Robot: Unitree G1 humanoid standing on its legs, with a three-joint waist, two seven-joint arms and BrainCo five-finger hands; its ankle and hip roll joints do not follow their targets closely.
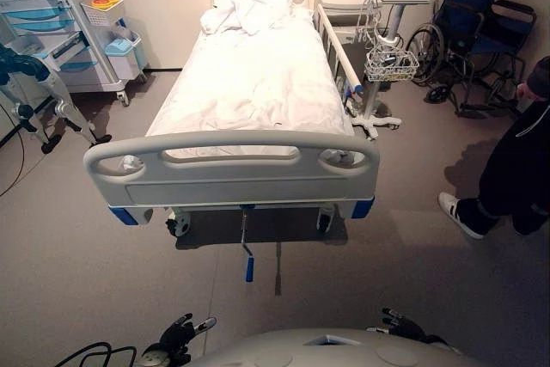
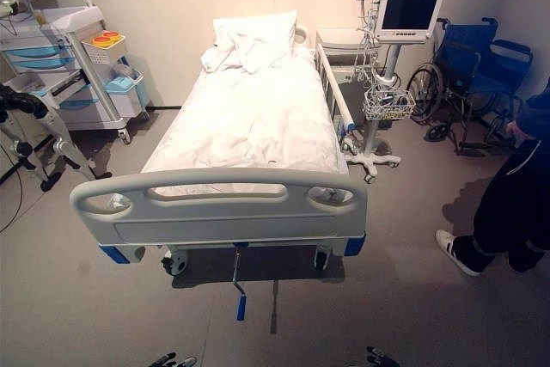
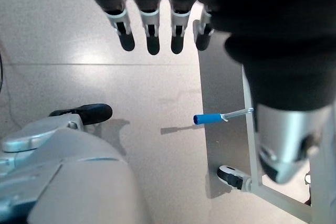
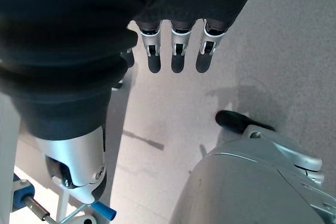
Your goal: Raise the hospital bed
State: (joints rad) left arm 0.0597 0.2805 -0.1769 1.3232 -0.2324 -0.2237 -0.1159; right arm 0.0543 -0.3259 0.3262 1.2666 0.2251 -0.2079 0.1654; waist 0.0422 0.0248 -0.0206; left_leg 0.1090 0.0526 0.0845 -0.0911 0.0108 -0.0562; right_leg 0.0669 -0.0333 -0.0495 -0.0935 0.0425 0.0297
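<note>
A hospital bed [image 1: 249, 83] with white sheets and a grey footboard [image 1: 232, 169] stands in front of me. Under the footboard a metal crank with a blue handle [image 1: 249, 267] sticks out over the floor; the blue handle [image 3: 207, 118] is also in the left wrist view. My left hand [image 1: 177, 337] hangs low at the lower left, fingers relaxed and holding nothing, well short of the crank. My right hand [image 1: 400, 326] hangs at the lower right, open too, with its fingers [image 4: 176, 59] straight over the floor.
A medical cart [image 1: 82, 32] stands left of the bed, with a tripod stand [image 1: 39, 96] nearer. A monitor on a wheeled pole [image 1: 395, 6] and a blue wheelchair [image 1: 477, 36] are to the right. A person in dark clothes [image 1: 516, 165] stands at the right edge.
</note>
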